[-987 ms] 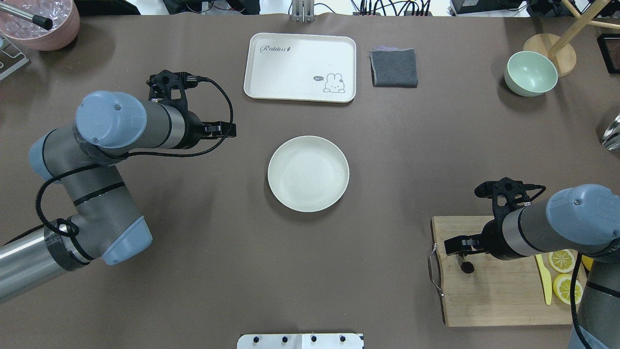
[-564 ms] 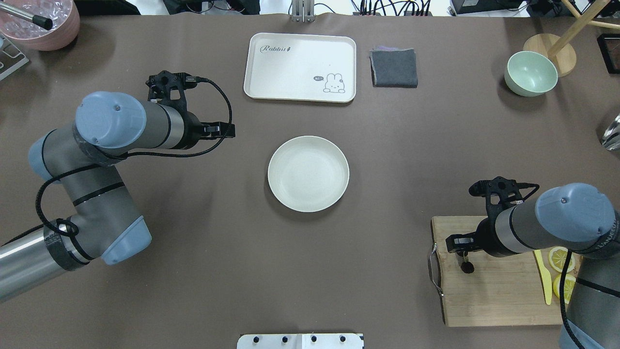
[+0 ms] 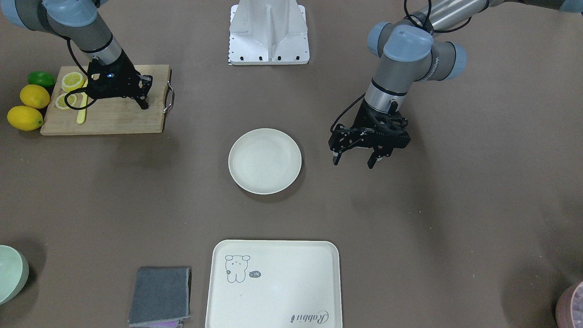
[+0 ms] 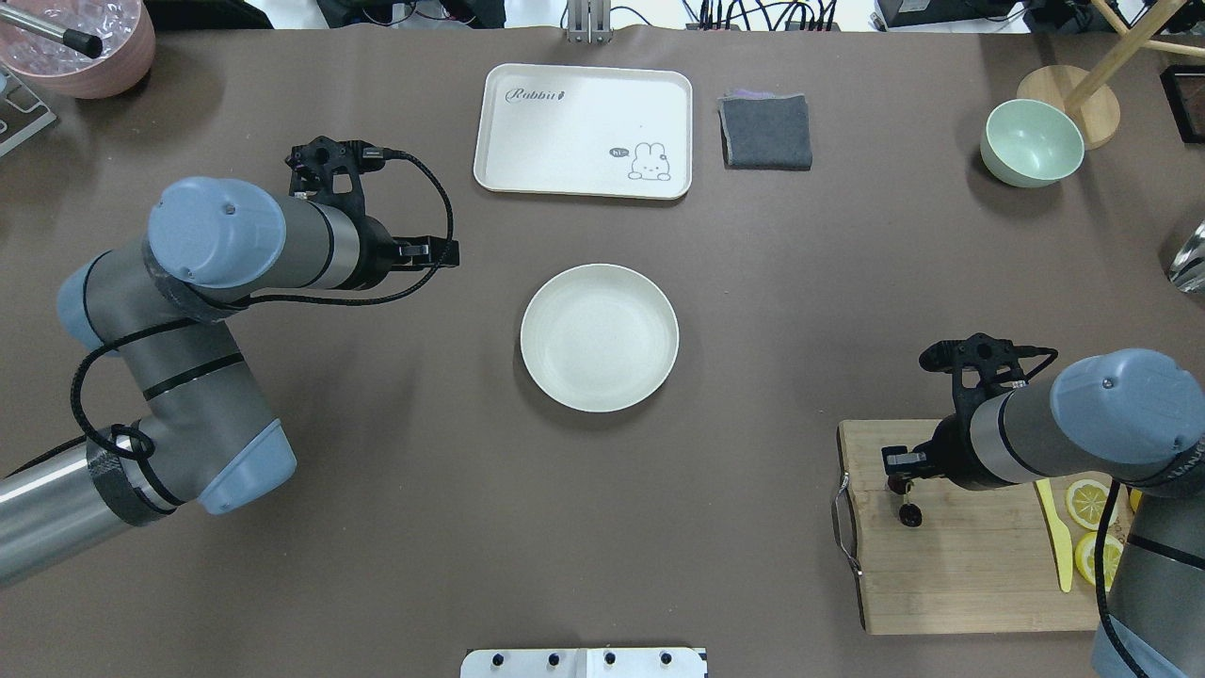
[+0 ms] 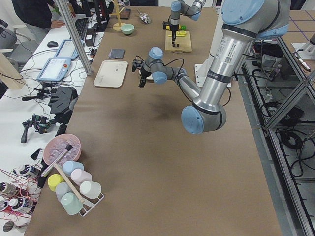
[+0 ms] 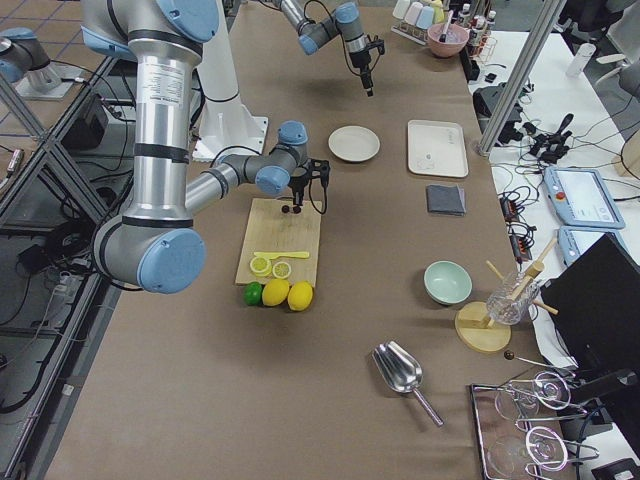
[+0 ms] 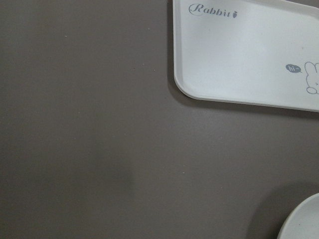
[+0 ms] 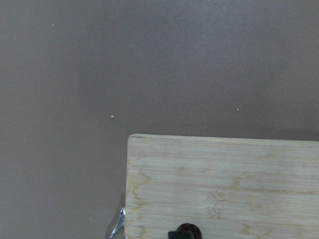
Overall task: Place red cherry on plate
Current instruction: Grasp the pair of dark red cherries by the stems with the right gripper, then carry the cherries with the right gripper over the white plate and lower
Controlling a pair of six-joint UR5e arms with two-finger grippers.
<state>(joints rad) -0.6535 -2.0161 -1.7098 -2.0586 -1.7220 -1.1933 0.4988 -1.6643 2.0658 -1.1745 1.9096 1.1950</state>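
The red cherry is a tiny dark pair lying on the wooden cutting board near its left end. It also peeks in at the bottom edge of the right wrist view. My right gripper points down just beside and above it. Its fingers are seen edge-on, and they are shut. The round cream plate sits bare at the table's centre, well left of the board. Beside the plate's other side, my left gripper hangs open and holds nothing.
Lemon slices and a yellow knife lie on the board's right part, with whole lemons beside it. At the back are a cream rabbit tray, a grey cloth and a mint-green bowl.
My right gripper has shifted a little to the right over the board and tipped more upright, closing in on the cherry. The cherry stays in place. The left arm has not moved.
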